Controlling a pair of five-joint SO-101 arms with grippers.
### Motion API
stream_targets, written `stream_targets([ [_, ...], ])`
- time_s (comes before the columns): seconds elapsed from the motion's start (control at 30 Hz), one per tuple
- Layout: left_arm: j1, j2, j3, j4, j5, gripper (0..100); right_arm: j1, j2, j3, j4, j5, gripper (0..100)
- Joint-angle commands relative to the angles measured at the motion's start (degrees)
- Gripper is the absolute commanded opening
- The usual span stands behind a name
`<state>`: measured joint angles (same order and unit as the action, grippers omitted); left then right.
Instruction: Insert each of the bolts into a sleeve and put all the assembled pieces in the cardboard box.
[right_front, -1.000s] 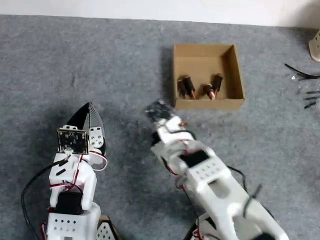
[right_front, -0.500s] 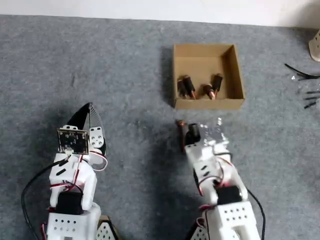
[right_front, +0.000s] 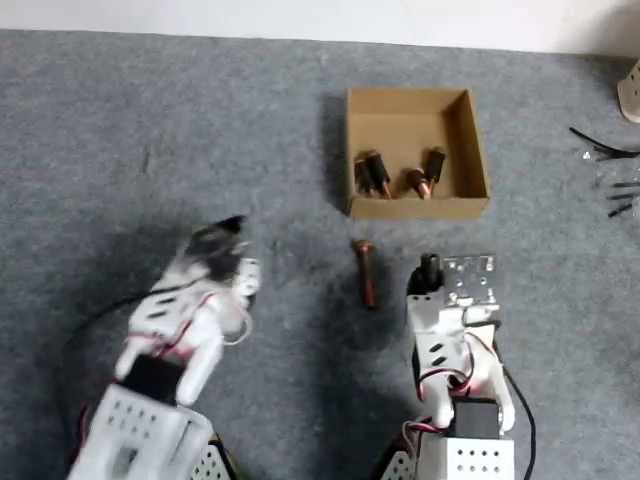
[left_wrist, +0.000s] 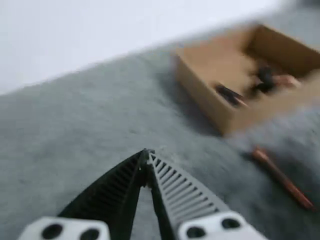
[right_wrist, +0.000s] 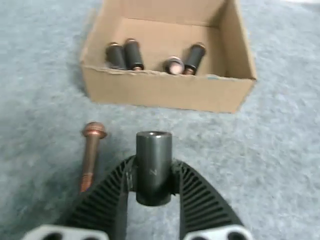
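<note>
Grey felt-like covering lies over the table (right_front: 120, 120), and at its left side the left end effector (right_front: 228, 228) hangs over bare surface with its tip angled toward the middle. In the left wrist view this end effector (left_wrist: 147, 156) has its two ribbed fingers (left_wrist: 182, 192) pressed together at the tip, with nothing between them. Near the middle of the table, a copper-coloured bolt (right_front: 365, 272) lies flat and loose, its flanged head toward the cardboard box (right_front: 408, 207) and its shank toward the arms, a short way in front of the box's near wall. Just to the right of the bolt, the right end effector (right_front: 430, 285) is clamped on a dark sleeve (right_front: 428, 268). In the right wrist view the sleeve (right_wrist: 154, 152) stands upright between the fingers (right_wrist: 197, 192), open end up, with the bolt (right_wrist: 91, 152) lying beside it and not touching it. Beyond them the box (right_wrist: 165, 92) holds what seem to be four assembled pieces (right_wrist: 133, 53), dark sleeves with copper bolt ends showing, lying loose on its floor. At the far right edge of the table lie a few thin black cable ties (right_front: 610, 150).
</note>
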<state>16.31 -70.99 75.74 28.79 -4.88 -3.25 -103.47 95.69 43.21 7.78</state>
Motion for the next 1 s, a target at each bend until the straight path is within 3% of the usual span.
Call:
stream_targets([
  [0.0, 7.43, 22.64, -12.53, 0.18, -0.79, 1, 2.95, -0.66, 0.84, -2.95, -1.23, 0.5],
  [0.13, 9.98, 42.07, -24.48, 0.18, 5.63, 2, 3.91, -0.66, 0.84, -3.56, -1.32, 0.5],
  [0.37, 10.86, 65.27, -40.4, 0.35, 19.34, 23, 4.0, -0.66, 0.66, -3.65, -1.32, 0.5],
  [0.63, 19.56, 80.04, -47.6, -1.67, 22.59, 16, 4.0, -0.66, 0.48, -3.65, -1.32, 0.5],
  [0.8, 19.65, 85.76, -48.4, -9.41, 22.68, 10, 4.0, -0.66, 0.4, -3.65, -1.05, 0.5],
  [0.97, 19.12, 88.48, -48.4, -10.46, 22.77, 7, 3.91, -0.66, 0.4, -3.65, -0.97, 0.5],
])
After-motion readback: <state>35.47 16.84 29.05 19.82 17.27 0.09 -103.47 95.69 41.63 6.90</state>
